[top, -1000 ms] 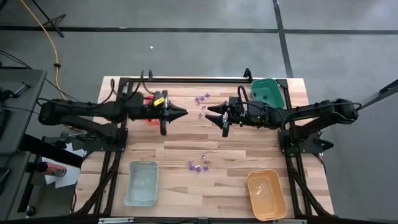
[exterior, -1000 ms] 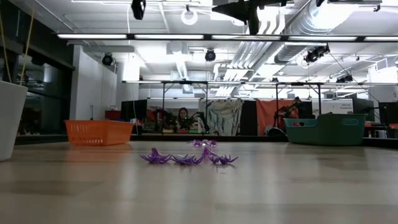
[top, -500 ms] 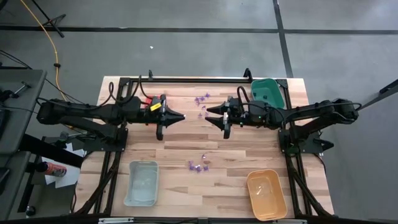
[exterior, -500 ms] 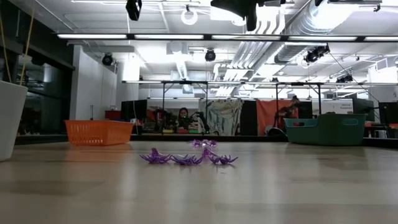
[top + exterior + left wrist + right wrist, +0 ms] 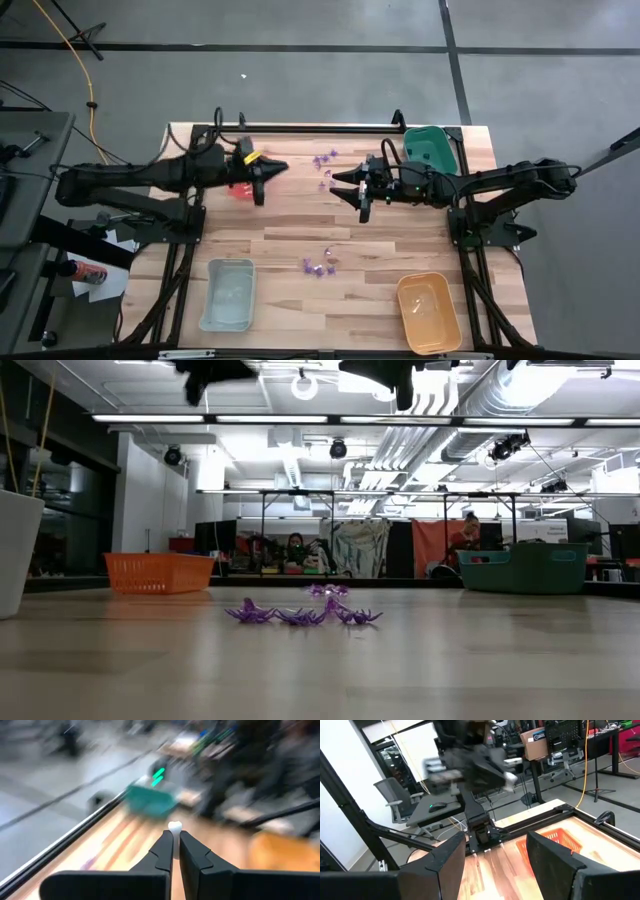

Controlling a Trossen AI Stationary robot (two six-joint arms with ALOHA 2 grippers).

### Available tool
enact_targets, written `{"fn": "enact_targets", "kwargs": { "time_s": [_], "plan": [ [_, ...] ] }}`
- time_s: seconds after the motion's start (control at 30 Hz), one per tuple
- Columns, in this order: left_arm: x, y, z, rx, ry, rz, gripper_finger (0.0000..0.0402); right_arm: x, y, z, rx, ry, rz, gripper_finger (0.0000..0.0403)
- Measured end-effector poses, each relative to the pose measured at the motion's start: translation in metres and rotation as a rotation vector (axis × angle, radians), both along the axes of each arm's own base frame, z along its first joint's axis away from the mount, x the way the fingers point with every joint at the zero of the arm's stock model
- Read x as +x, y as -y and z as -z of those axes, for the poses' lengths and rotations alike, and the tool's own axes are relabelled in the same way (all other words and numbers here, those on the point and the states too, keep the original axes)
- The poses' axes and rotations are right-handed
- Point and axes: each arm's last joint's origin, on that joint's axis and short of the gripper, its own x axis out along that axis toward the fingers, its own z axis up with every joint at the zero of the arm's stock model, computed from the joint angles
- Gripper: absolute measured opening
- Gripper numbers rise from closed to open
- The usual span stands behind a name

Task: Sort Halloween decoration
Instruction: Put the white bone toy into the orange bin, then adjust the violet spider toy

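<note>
My left gripper (image 5: 284,167) hangs high over the table's far left, beside the red tray (image 5: 238,190). It is shut on a tiny whitish decoration piece (image 5: 174,826). My right gripper (image 5: 336,178) hangs open and empty above the far middle, its fingers wide apart in its wrist view (image 5: 495,852). Purple pieces lie on the wood in a far cluster (image 5: 322,160) and a nearer cluster (image 5: 318,267), which also shows in the low view (image 5: 300,614). My left gripper pinches the whitish piece (image 5: 174,826) between its two fingertips (image 5: 166,840). The piece peeps out just past their free ends. It is lifted clear of the table.
A green tray (image 5: 430,146) stands at the far right, a pale blue tray (image 5: 228,293) near left, and an orange tray (image 5: 428,312) near right. A black frame bar (image 5: 320,127) runs along the far edge. People show in the room beyond the table (image 5: 294,546).
My left gripper has swung toward the table's far left, its tips turning toward the far edge, and stays shut on the piece. My right gripper and the purple pieces have kept still.
</note>
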Motion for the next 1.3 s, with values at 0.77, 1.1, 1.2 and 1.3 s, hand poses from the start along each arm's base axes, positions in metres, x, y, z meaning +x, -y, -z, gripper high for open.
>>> {"fn": "enact_targets", "kwargs": {
  "time_s": [0.77,1.1,1.2,1.3],
  "plan": [
    [-0.038,-0.065,0.126,-0.487,-0.886,-0.501,0.0021,0.000,0.002,0.002,0.075,-0.010,0.079,0.0204],
    [-0.035,-0.066,0.134,-0.487,-0.923,-0.495,0.0080,-0.001,0.003,0.002,0.069,-0.010,0.101,0.0204],
    [-0.032,-0.067,0.125,-0.478,-0.917,-0.479,0.0097,0.000,0.003,0.002,0.068,-0.010,0.099,0.0204],
    [-0.024,-0.069,0.107,-0.488,-0.851,-0.419,0.0110,0.000,0.003,0.002,0.068,-0.011,0.093,0.0204]
  ]
}}
